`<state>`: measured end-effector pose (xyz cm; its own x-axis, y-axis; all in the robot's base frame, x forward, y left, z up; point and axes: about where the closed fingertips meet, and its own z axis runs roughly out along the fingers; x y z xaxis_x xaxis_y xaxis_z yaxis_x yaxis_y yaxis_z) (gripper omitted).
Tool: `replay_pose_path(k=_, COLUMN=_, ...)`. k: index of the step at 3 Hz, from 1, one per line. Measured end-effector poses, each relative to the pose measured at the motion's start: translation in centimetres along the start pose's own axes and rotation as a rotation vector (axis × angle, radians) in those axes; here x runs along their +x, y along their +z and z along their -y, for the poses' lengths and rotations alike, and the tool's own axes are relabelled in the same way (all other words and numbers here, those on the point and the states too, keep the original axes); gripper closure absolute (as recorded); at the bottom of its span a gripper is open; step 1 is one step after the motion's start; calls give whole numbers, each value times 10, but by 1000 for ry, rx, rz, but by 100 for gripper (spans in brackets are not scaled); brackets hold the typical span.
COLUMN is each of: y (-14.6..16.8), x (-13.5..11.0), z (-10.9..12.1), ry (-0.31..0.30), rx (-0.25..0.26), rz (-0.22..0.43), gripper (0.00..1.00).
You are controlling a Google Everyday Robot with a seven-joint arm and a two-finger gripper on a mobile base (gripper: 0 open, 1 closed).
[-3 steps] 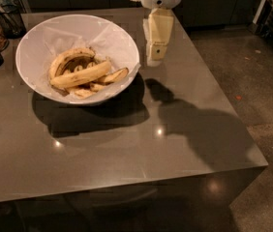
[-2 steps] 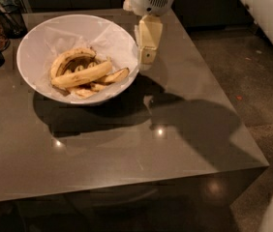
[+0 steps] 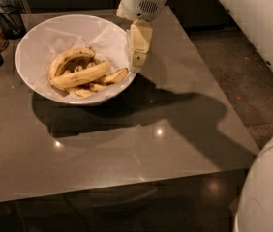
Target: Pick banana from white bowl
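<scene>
The white bowl [image 3: 39, 42] stands on the grey table at the upper left, lined with crinkled white paper. In it lies the long, nearly straight yellow banana [image 3: 81, 75], with a curved brown-streaked banana [image 3: 68, 58] behind it and short stubby pieces [image 3: 113, 76] around it. My gripper [image 3: 137, 62] hangs from the white wrist at the bowl's right rim, above and right of the banana, and holds nothing.
The grey table [image 3: 165, 144] stretches right and forward of the bowl; its front edge runs along the bottom. Dark baskets [image 3: 1, 18] stand at the far left behind the bowl. A white robot body part [image 3: 267, 197] shows at the lower right. Floor lies to the right.
My gripper has moved left, from over the table right of the bowl to the bowl's right rim. The bananas have not moved.
</scene>
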<state>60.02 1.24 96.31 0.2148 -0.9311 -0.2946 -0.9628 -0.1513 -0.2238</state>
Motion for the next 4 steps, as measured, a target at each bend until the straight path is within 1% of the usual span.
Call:
replay_pose_path(k=1, y=4, x=-2, z=1, ry=2, rx=-7, rz=5, gripper=0)
replay_pose_path(k=2, y=3, x=-7, z=4, ry=-33, rx=17, rz=16, gripper=0)
replay_pose_path(k=4, y=22, x=-41, z=8, ry=-128, rx=-7, rz=30, gripper=0)
